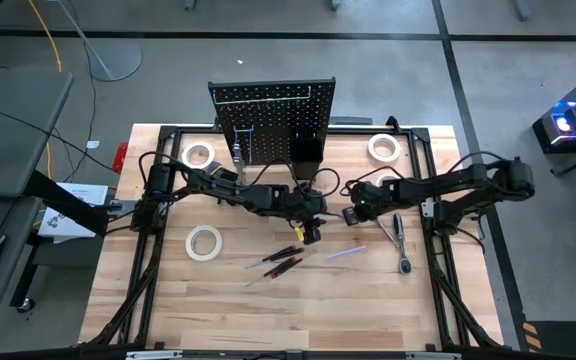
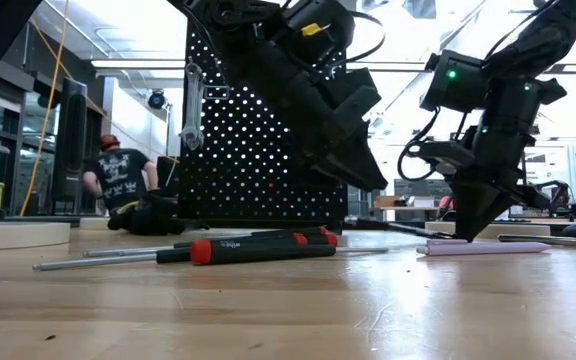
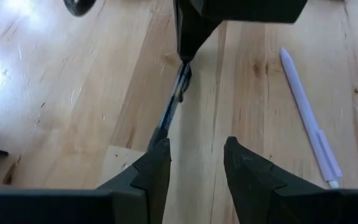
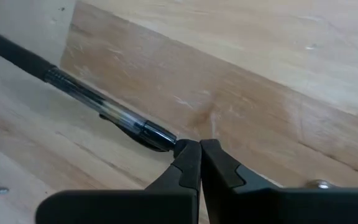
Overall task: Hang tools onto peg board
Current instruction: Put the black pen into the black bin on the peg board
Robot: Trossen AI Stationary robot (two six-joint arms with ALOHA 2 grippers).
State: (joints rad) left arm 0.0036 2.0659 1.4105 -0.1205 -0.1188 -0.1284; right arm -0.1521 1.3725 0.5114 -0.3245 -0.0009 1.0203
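A slim pen-like tool with a clear barrel and a dark grip (image 4: 98,102) lies on the wood in front of the upright black perforated peg board (image 1: 268,115), a little toward the right arm's side of the small black open-topped bin (image 1: 306,150) on the board's face. The right gripper (image 4: 199,149) has its fingers pressed fully together and their tips touch one end of the tool. Whether they pinch it or only steady it I cannot tell. The left gripper (image 3: 196,155) hangs just in front of the board with its fingers parted and nothing between them. The tool's other end runs up beside one finger. It looks as if the right arm is presenting or pinning the tool so the left can take it.

Farther from the board lie three red-and-black-handled screwdrivers (image 2: 248,250) and a pale purple tool (image 2: 483,247), and silver wrenches (image 1: 399,242) rest toward the right arm. One white tape roll (image 1: 204,242) lies well out from the board, and others flank the board. One silver wrench (image 2: 193,105) hangs on the board, so most of the job appears to remain.

The light plank table (image 1: 268,310) sits in a black frame on a grey floor. Beyond the board, a person in a dark shirt (image 2: 118,185) sits low in the room.
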